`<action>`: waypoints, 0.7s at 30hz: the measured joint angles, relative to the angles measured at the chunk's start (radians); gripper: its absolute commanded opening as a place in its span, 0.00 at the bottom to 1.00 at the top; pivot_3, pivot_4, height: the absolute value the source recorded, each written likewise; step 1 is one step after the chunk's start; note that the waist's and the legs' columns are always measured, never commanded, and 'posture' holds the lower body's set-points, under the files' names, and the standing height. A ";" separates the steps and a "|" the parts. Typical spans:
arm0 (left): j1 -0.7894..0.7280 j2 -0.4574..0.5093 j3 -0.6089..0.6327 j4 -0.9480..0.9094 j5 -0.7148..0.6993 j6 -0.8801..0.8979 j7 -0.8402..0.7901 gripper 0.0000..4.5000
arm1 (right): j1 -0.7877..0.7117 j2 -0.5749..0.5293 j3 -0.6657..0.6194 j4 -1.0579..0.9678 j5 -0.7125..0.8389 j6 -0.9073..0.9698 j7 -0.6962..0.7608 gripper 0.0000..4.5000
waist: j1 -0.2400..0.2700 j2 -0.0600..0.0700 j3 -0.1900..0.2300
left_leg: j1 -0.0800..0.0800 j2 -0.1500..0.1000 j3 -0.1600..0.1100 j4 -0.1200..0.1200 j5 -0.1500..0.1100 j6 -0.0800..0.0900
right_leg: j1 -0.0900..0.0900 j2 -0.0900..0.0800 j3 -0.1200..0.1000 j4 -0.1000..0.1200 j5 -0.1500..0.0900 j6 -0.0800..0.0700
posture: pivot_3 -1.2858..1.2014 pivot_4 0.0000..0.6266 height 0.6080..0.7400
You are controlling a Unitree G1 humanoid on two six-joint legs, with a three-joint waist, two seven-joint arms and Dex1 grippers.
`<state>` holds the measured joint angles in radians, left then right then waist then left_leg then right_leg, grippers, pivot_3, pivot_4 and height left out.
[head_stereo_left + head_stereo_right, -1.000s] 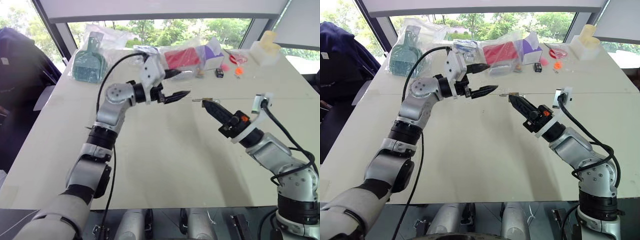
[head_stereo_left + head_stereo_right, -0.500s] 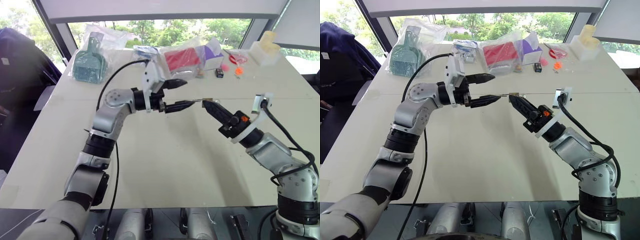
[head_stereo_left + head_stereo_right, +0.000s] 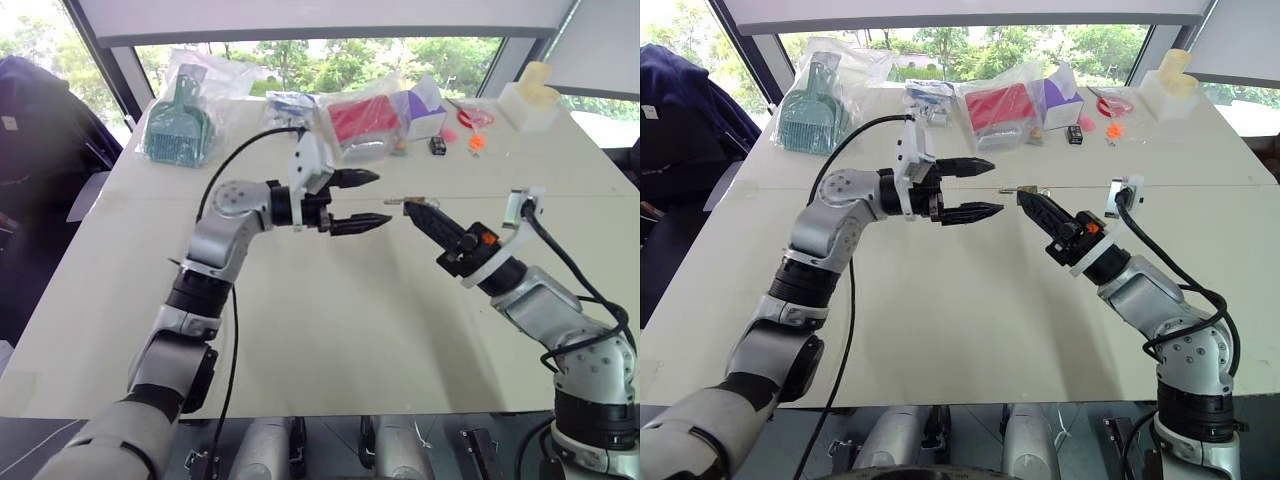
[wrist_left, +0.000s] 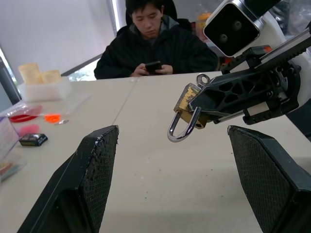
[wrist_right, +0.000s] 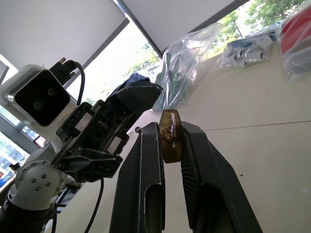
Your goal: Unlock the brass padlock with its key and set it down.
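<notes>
The brass padlock is pinched at the tip of my right gripper, which is shut on it above the middle of the table. Its silvery shackle hangs below the body, and a small metal ring, seemingly the key's bow, sticks out at the body's other end. In the right wrist view the padlock sits between the two black fingers. My left gripper is open, pointing level at the padlock from the left, a short gap away, with its fingertips either side of it.
Along the far edge lie a bagged teal dustpan, a bagged red item, a purple box, a small black item, orange bits and a white foam block. A person sits across the table.
My left gripper has come down and away from the bags toward the padlock, rolling its open fingers as it went. The right gripper and padlock have held still.
</notes>
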<state>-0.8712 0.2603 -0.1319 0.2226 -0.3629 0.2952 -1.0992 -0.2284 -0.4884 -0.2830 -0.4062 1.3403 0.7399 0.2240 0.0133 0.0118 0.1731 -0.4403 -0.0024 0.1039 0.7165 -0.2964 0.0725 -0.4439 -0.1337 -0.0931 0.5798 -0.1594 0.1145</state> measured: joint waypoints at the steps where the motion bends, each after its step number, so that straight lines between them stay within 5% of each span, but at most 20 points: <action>1: 0.000 -0.002 0.009 0.000 -0.011 0.013 0.011 0.84 | 0.000 0.000 0.000 0.000 0.000 0.000 0.000 0.00 | 0.000 0.000 0.000 | 0.000 0.000 0.000 0.000 0.000 0.000 | 0.000 0.000 0.000 0.000 0.000 0.000 | 0.52 0.24 0.96; 21: -0.041 -0.039 0.003 0.086 0.020 -0.068 0.044 0.84 | -0.002 0.000 0.001 -0.009 0.009 0.000 -0.004 0.00 | 0.000 0.000 0.000 | 0.000 0.000 0.000 0.000 0.000 0.000 | 0.000 0.000 0.000 0.000 0.000 0.000 | 0.52 0.24 0.96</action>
<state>-0.9123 0.2213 -0.1284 0.3084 -0.3431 0.2271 -1.0549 -0.2309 -0.4884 -0.2819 -0.4153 1.3495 0.7399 0.2202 0.0128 0.0118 0.1731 -0.4404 -0.0025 0.1039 0.7165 -0.2964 0.0725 -0.4439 -0.1336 -0.0931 0.5797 -0.1594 0.1146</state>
